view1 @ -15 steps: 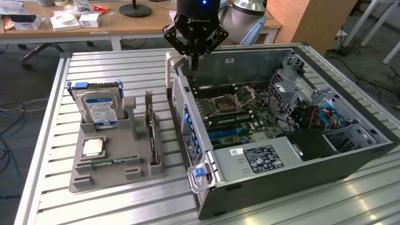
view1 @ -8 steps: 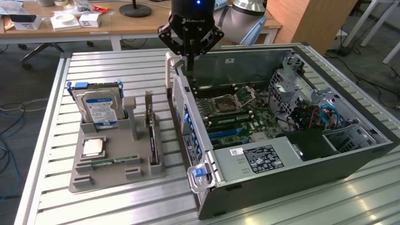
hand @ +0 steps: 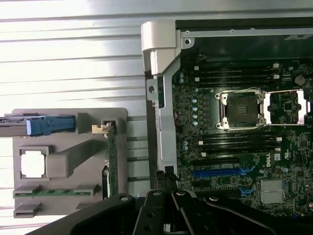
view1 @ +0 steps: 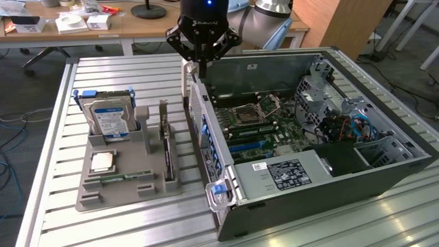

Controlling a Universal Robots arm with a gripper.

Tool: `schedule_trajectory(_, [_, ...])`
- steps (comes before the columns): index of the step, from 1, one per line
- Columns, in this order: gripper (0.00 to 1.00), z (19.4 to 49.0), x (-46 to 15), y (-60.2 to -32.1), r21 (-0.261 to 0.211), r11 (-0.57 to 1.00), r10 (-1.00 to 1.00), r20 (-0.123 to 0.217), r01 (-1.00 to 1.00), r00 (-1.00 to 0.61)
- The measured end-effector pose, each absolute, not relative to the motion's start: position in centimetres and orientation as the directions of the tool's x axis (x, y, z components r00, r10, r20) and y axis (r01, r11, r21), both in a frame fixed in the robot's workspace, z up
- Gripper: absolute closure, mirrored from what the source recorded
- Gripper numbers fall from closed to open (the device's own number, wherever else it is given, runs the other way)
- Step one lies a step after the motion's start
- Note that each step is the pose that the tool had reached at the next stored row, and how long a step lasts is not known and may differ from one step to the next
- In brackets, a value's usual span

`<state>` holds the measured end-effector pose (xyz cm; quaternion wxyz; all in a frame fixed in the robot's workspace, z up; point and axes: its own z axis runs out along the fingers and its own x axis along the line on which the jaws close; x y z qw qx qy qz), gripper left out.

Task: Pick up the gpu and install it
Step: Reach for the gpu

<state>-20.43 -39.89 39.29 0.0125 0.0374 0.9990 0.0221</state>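
The gripper (view1: pixel 199 63) hangs over the left wall of the open computer case (view1: pixel 329 198), jaws drawn together with nothing between them. The gpu (view1: pixel 166 146) stands on edge in 1 slot of the grey holder (view1: pixel 123 199), just beside the case.

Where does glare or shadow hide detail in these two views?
Wrist view: glare washes the slatted table out almost to white. Exterior view: bright reflections streak the table near the computer case, whose interior is noticeably dimmer.
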Motion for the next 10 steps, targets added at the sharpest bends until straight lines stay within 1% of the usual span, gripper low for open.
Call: schedule_trajectory(10, [0.9, 39.3, -22.3, -39.9, 0.045, 0.996, 0.075, -0.023, 0.074, -0.997])
